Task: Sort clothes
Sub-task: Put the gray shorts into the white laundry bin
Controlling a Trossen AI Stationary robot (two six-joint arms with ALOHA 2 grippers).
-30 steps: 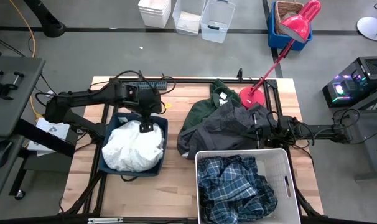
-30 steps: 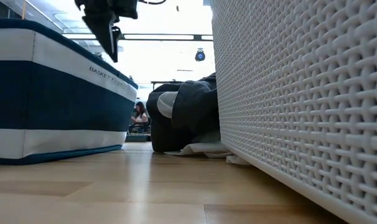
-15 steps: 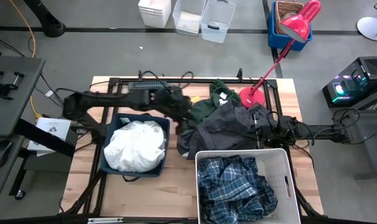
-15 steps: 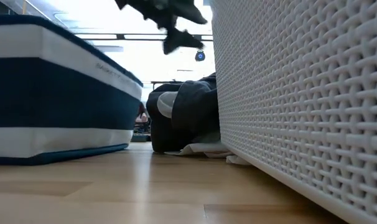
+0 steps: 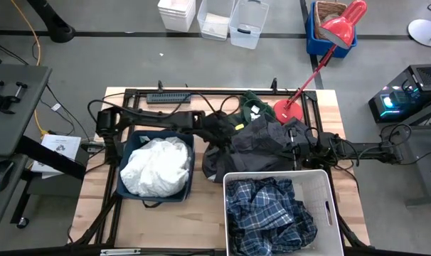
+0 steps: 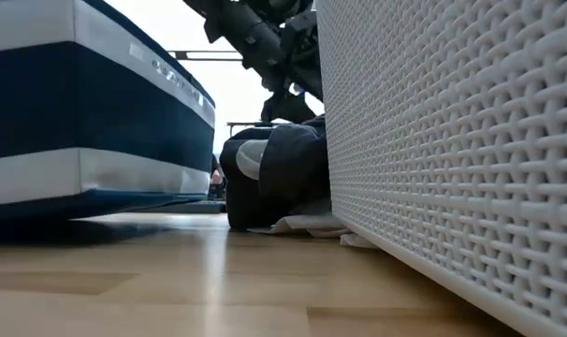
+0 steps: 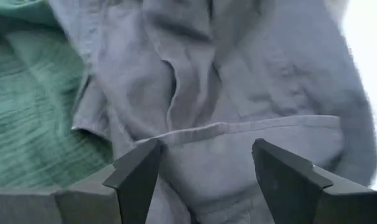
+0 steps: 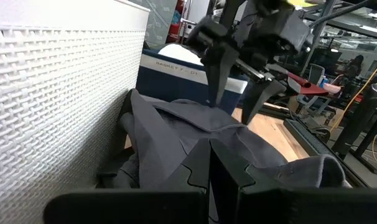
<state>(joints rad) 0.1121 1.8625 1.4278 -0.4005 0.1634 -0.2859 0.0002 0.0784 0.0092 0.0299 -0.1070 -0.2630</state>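
Left gripper (image 5: 219, 126): reached across from the left side of the counter (image 5: 201, 213), poised directly over the near-left edge of the grey jacket (image 5: 262, 146); fingers (image 7: 139, 177) spread wide and holding nothing, one to each side of a raised seam fold.
Fold lie: in the left wrist view the seam ran across the gap between the fingers, so a straight descent looked enough to pinch it.
Right gripper (image 8: 219, 168): low at the jacket's right edge, fingers pressed together; whether cloth was caught between them could not be told.
Nearer arm: both were at the jacket, but only the left was set to take hold.
Jacket: heaped mid-counter, just behind the white bin (image 5: 278, 213), its long side running left to right.
Hoodie (image 5: 247, 107): green, partly under the jacket, behind it and toward the left gripper; risk of being lifted along.
Plaid shirt (image 5: 269, 210): already in the white bin.
White cloth (image 5: 155, 165): filled the navy bin (image 5: 187, 186), left of the jacket.
Judged step: descent and closing on the jacket.
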